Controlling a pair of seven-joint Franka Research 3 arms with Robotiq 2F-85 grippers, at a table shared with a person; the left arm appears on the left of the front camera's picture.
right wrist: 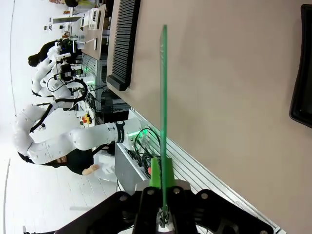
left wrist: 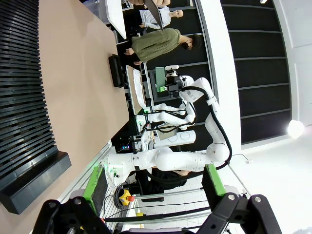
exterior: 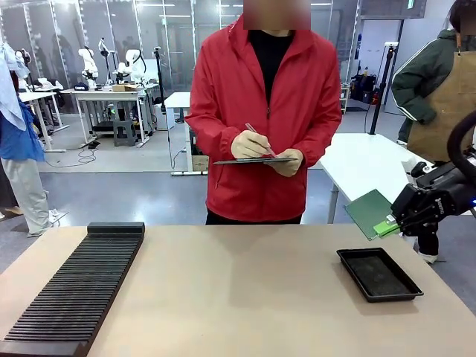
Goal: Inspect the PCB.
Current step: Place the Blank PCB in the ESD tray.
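The right arm's black gripper (exterior: 393, 223) is cut off at the front view's right edge, arm unseen. One corner of the thin green PCB (exterior: 370, 213) is covered by its green pads. The long black ribbed rack (exterior: 74, 294) is cropped at the bottom-left corner. The shallow black rectangular tray (right wrist: 302, 73) is clipped in the right wrist view.

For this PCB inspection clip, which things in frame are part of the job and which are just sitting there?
Part of the job:
- thin green rectangular circuit board, clamped in the right gripper
- shallow black rectangular tray

Lying about:
- dark flat clipboard the person writes on with a pen
- long black ribbed rack
- left gripper, open, holding nothing
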